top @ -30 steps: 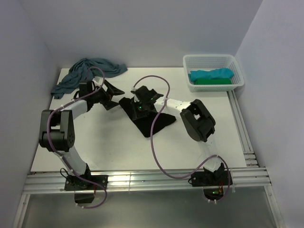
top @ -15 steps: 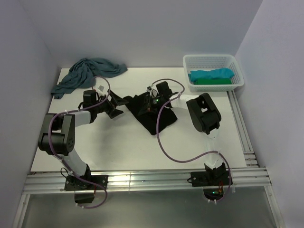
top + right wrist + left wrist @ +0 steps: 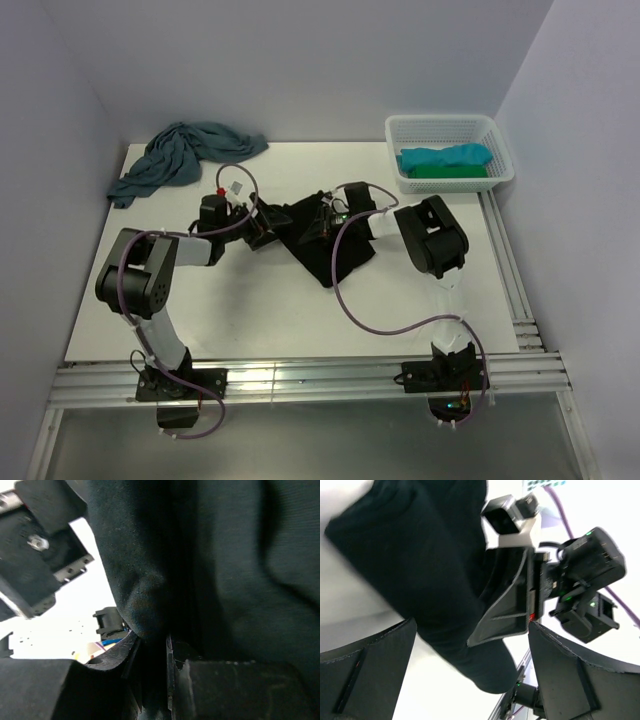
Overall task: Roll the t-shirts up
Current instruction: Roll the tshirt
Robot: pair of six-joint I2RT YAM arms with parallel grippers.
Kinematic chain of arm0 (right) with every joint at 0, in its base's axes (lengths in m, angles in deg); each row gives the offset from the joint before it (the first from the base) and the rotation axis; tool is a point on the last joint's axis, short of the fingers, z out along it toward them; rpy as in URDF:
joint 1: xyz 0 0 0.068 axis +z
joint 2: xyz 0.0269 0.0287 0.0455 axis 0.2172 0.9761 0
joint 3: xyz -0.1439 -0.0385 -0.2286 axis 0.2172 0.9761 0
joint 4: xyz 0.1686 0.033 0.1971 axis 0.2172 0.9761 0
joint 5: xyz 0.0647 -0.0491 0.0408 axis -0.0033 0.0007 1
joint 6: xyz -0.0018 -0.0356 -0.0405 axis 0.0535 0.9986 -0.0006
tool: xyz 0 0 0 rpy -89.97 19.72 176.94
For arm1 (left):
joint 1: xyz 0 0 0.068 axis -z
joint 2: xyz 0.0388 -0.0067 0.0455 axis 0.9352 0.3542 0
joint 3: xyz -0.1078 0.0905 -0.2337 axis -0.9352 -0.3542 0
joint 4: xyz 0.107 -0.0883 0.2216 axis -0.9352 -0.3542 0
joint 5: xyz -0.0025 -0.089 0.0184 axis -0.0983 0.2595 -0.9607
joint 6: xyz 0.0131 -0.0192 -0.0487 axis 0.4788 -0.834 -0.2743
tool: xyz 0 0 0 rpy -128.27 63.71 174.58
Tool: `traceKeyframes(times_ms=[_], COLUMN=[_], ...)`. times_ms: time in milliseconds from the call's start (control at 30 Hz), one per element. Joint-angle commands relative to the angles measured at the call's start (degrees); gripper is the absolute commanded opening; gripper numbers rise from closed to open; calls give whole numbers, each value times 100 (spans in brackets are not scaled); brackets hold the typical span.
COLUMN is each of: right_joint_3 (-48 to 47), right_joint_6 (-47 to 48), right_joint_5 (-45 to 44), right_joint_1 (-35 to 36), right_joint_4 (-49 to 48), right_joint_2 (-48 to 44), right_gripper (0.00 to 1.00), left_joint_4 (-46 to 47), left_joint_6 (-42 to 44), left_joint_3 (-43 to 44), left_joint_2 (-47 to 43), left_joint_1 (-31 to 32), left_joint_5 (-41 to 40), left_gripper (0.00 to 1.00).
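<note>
The black t-shirt (image 3: 325, 250) lies crumpled at mid-table. My right gripper (image 3: 322, 222) sits near its left edge, shut on a fold of the black cloth (image 3: 150, 610); its jaws (image 3: 161, 680) pinch the fold between them. My left gripper (image 3: 258, 226) is just left of the shirt, low over the table. It is open, with fingers (image 3: 365, 675) wide apart, and the black shirt (image 3: 420, 555) and the right gripper (image 3: 510, 600) lie ahead of it. The grey-teal t-shirt (image 3: 185, 150) lies heaped at the far left. The turquoise t-shirt (image 3: 445, 157) and the green t-shirt (image 3: 450, 171) lie in the basket.
The white mesh basket (image 3: 440, 128) stands at the far right corner. Purple cables (image 3: 335, 290) loop over the table from both arms. Metal rails (image 3: 300, 378) run along the near edge and down the right side.
My left gripper has swung right and nearer, from beside the grey-teal shirt to the black shirt's left edge. My right gripper has shifted right, and the black shirt has bunched up with it.
</note>
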Motion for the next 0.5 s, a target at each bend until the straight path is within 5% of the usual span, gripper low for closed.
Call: traceKeyframes(times_ms=[0,467], right_joint_3=[74,232], right_joint_6=[-383,-102], right_joint_5=[222,134], right_joint_1=[-118,-259], right_joint_4=[-520,-317], right_joint_2=[177,336], right_gripper=[0,0], left_joint_4=[291,-342], left_joint_6=[95,500], left_joint_3=[-87,325], left_joint_2=[62,501], left_joint_1=[125,441], left_joint_5=[-232,-900], left_gripper=[99,96])
